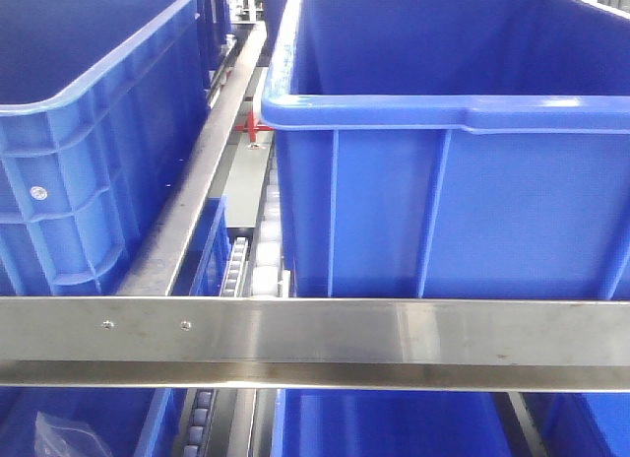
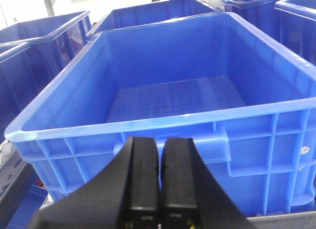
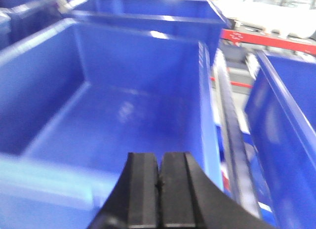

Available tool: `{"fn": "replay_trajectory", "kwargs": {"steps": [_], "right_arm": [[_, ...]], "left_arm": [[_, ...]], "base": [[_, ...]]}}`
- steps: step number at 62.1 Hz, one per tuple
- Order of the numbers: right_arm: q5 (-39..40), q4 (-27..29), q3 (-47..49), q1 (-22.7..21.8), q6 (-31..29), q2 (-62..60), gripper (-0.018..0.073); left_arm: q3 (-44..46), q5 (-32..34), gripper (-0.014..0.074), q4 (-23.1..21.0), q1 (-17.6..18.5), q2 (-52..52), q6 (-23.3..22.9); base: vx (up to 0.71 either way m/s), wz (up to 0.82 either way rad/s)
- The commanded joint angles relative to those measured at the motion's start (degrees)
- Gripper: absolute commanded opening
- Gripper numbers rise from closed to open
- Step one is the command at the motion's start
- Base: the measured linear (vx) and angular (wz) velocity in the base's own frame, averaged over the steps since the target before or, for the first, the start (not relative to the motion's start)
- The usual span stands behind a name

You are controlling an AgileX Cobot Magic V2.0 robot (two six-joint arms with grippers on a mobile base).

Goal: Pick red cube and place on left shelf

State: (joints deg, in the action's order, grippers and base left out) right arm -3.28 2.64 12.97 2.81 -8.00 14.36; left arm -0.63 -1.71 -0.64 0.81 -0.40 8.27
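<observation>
Steel shelf rack filling all views, blue crates sitting in rows on it, bright white background glaring behind the far crates in both wrist views.

Left gripper (image 2: pixel 159 189) is hanging at the bottom of its wrist view, black fingers (image 2: pixel 143 184) pressing together, nothing between them. It is sitting just in front of the near wall of a large blue crate (image 2: pixel 168 105), pointing at the rim; crate interior is showing bare floor. More crates are standing to the left and right of it and behind.

Right gripper (image 3: pixel 159 189) is also sitting with its pads together, nothing gripped, view blurring. It is hovering over the near rim of another blue crate (image 3: pixel 113 115); a steel side rail (image 3: pixel 232 140) is running along that crate's right edge, another crate beyond it.

Front view: flat riveted front rail (image 1: pixel 315 331) of the left shelf (image 1: pixel 197 181) is crossing the frame, two big crates sitting behind it, white roller track (image 1: pixel 264 270) running between them. A small red piece (image 1: pixel 256 125) is showing in the gap near the right crate's near-left corner; cannot tell whether it is the red cube. Lower tier is showing more blue crates and a clear plastic bag (image 1: pixel 64 432) at the bottom left.
</observation>
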Motion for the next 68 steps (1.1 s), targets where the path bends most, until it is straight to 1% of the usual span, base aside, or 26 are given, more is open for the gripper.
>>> {"fn": "replay_trajectory", "kwargs": {"steps": [1,15,24,31,63,68], "right_arm": [[3.77,0.32,-2.50,-1.32,-0.11,-3.97,0.0049],[3.72,0.38,-10.31,-2.35,-0.11,-14.32,0.0049],[4.18,0.80,-13.24,-2.35,-0.11,-16.01,0.0049],[2.50,0.94,-13.24,-2.35,-0.11,-16.01,0.0049],[2.33,0.99,-13.24,-2.35,-0.11,-15.95,0.0049],[2.39,0.99,-13.24,-2.35,0.62,-15.95,0.0049]], "left_arm": [[-1.26,5.18,0.0106,-0.27,0.38,-0.02,0.03],[-1.26,5.18,0.0106,-0.27,0.38,-0.02,0.03],[-1.26,5.18,0.0106,-0.27,0.38,-0.02,0.03],[-1.26,5.18,0.0106,-0.27,0.38,-0.02,0.03],[-1.26,5.18,0.0106,-0.27,0.38,-0.02,0.03],[-1.26,5.18,0.0106,-0.27,0.38,-0.02,0.03]], "base": [[0.00,0.00],[0.00,0.00],[0.00,0.00],[0.00,0.00],[0.00,0.00],[0.00,0.00]]}}
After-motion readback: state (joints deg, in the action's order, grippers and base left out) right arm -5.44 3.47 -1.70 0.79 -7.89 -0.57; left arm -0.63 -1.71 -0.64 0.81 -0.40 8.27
